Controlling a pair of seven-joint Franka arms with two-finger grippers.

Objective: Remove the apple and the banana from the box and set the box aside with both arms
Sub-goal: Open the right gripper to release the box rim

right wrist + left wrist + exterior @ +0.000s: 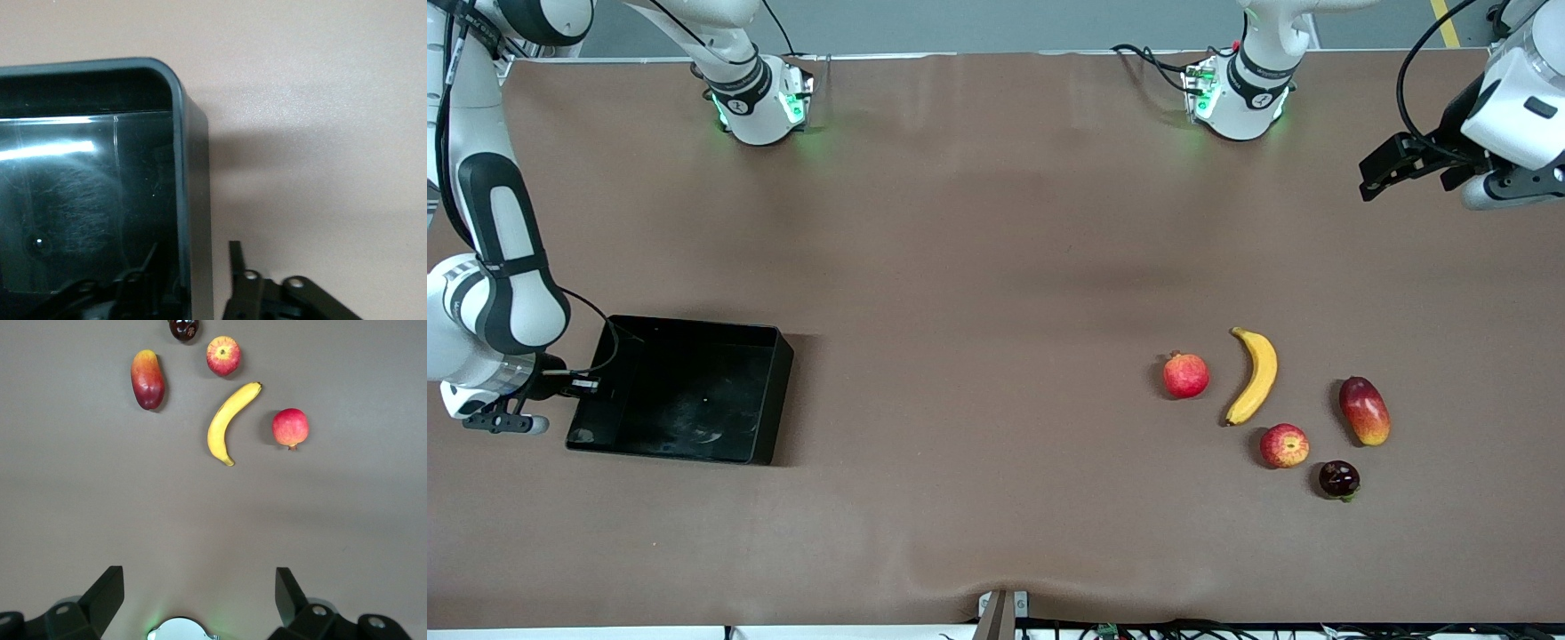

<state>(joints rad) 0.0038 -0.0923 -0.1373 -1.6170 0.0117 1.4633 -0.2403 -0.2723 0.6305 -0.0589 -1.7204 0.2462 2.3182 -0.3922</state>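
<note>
The black box (pixel 772 391) rests on the table toward the right arm's end. My right gripper (pixel 590 385) is low at the box's end wall (pixel 197 200), with one finger inside and the other finger (pixel 235 257) outside. A gap shows between that finger and the wall, so the right gripper (pixel 193 261) is open and straddles it. The yellow banana (pixel 1254 376) (pixel 227 420) and the streaked apple (pixel 1284 445) (pixel 223 355) lie toward the left arm's end, the apple nearer the front camera. My left gripper (pixel 1371 178) (pixel 200 587) hangs open and empty over bare table at that end.
A red pomegranate (pixel 1185 375) (pixel 290 427) lies beside the banana, toward the box. A red-to-yellow mango (pixel 1364 410) (pixel 147 379) lies beside the banana at the left arm's end. A small dark round fruit (pixel 1339 479) (pixel 183 328) sits nearest the front camera. The brown table is bare between box and fruits.
</note>
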